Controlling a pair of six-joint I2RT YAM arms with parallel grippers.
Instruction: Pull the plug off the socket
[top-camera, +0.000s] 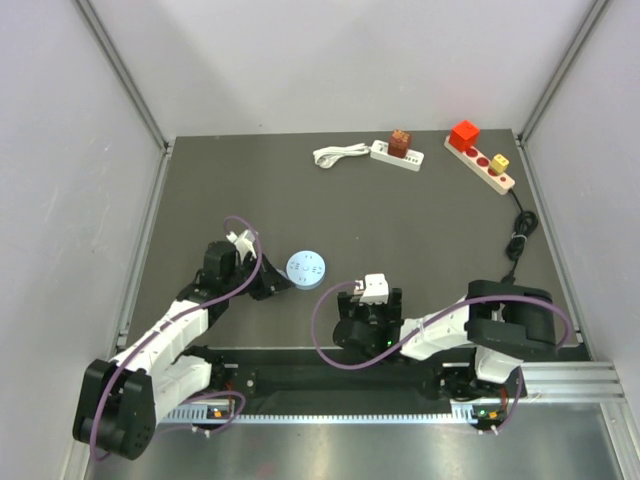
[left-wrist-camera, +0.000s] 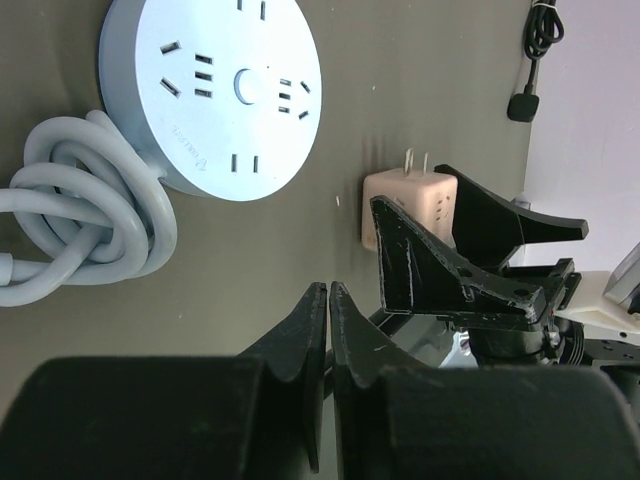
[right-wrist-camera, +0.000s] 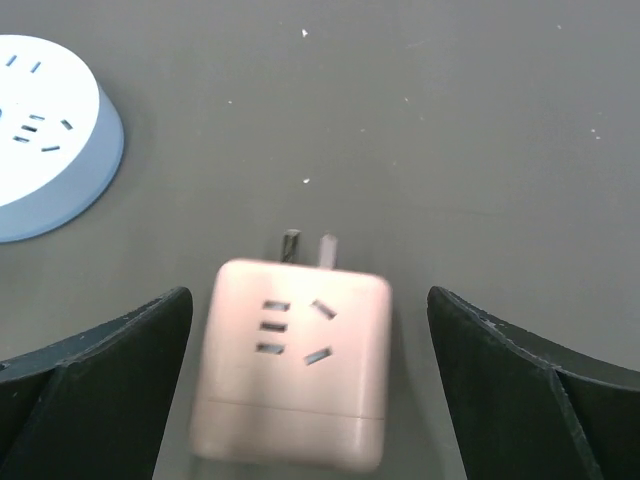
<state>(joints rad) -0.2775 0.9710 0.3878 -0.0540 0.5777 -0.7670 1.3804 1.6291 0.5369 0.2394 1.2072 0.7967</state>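
Right wrist view: plug (right-wrist-camera: 290, 375) sits between wide-apart right fingers (right-wrist-camera: 100, 380), clear of the socket (right-wrist-camera: 45, 120); left fingers (left-wrist-camera: 300, 340) together.

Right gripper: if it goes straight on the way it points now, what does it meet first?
Probably the pinkish plug adapter, which sits right in front of the right gripper, between its open fingers; depth is unclear.

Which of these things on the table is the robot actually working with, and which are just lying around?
In the job:
round socket
cube plug

Lying about:
white power strip
red-and-white power strip
black cable
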